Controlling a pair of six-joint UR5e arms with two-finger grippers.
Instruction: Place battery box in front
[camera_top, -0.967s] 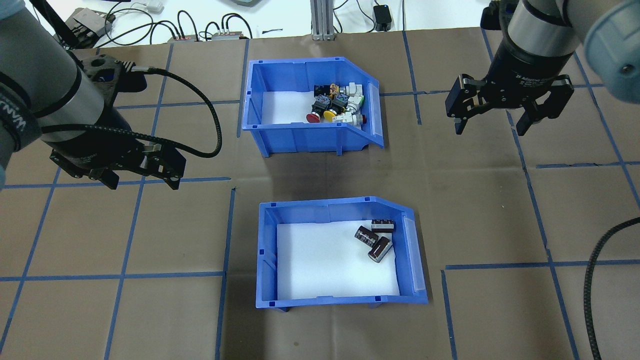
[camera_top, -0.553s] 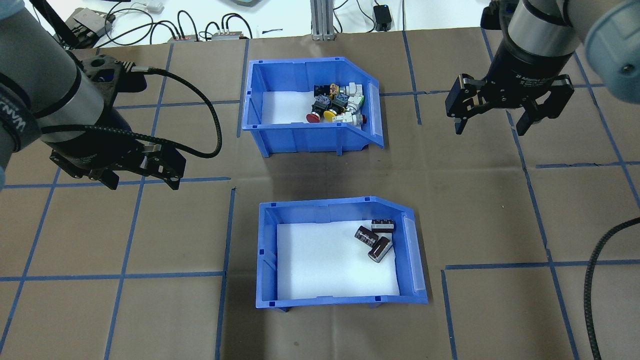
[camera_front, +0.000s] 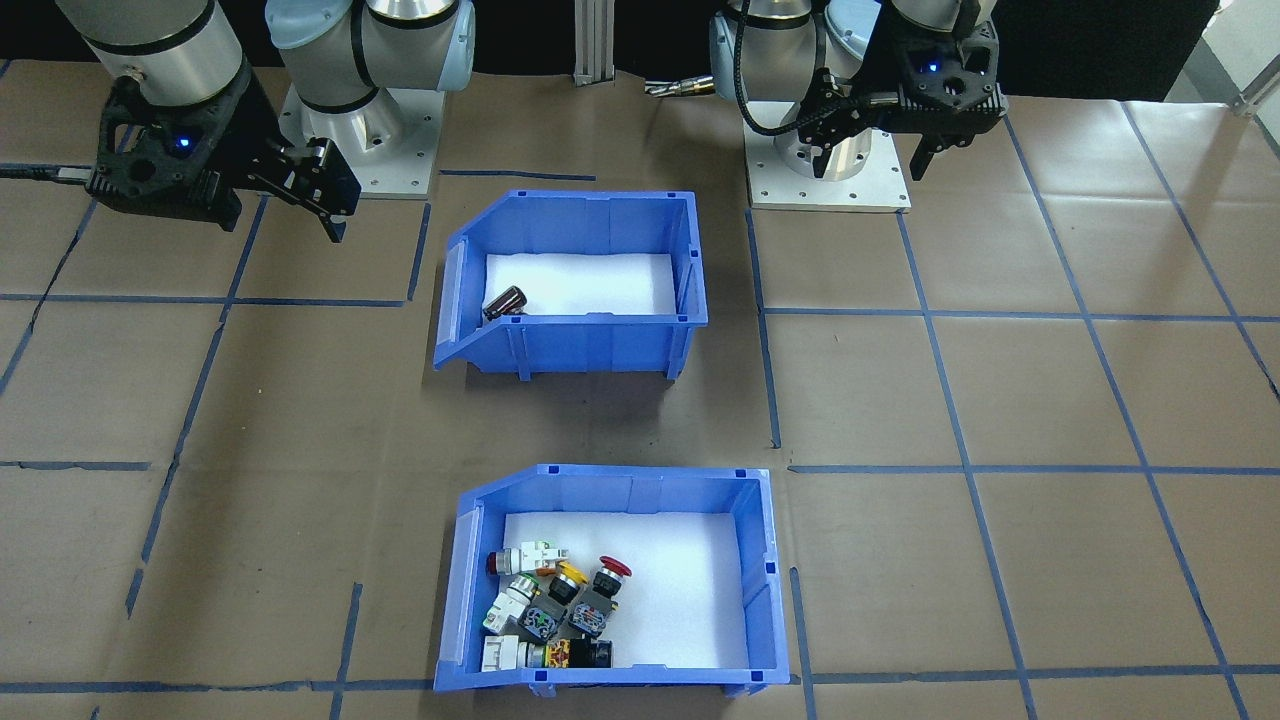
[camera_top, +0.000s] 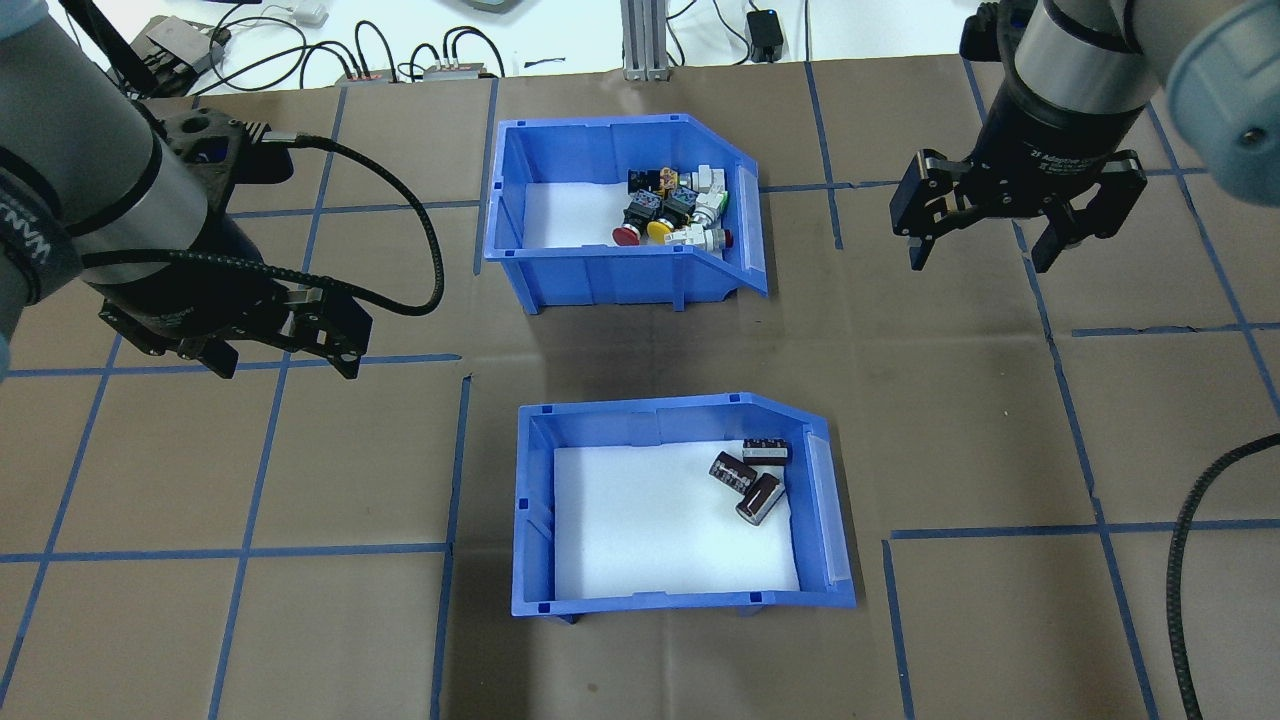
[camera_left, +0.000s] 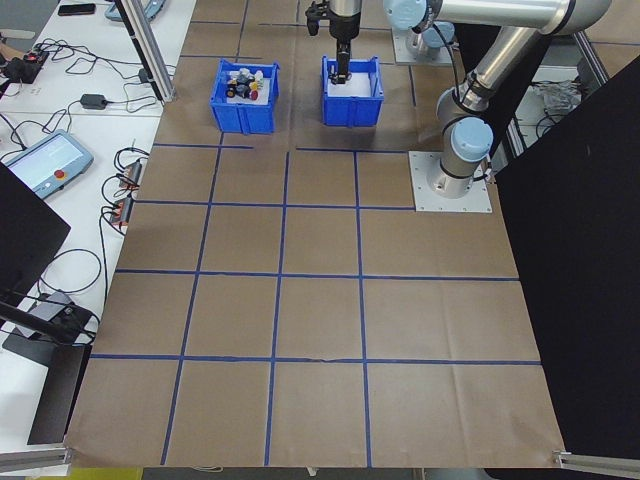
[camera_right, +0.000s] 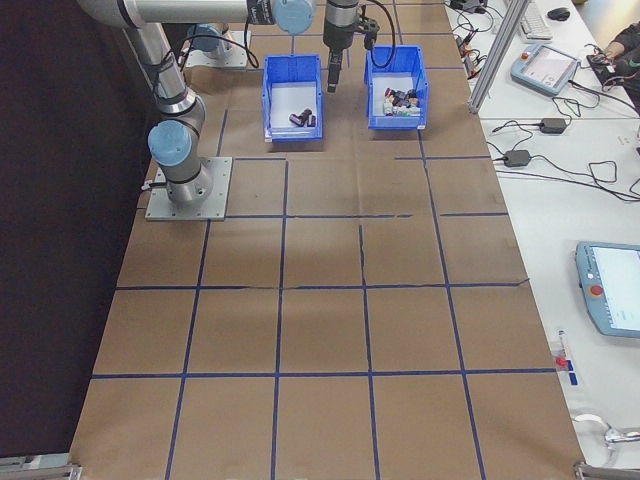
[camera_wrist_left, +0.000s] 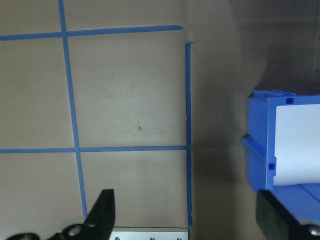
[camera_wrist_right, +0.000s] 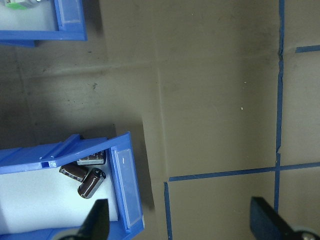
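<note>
Now the battery box (camera_top: 680, 505) sits on the tabletop (camera_top: 960, 620) nearer the robot, behind the switch bin (camera_top: 620, 210). Left claw (camera_top: 285, 365) and right claw (camera_top: 985, 255) hover spread, empty.

Brown table (camera_top: 1000, 620), blue tape grid (camera_top: 250, 460)

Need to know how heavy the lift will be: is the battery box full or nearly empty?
Nearly empty. The battery box holds only three dark cylinders by its sloped end; the rest is bare white liner.
</note>
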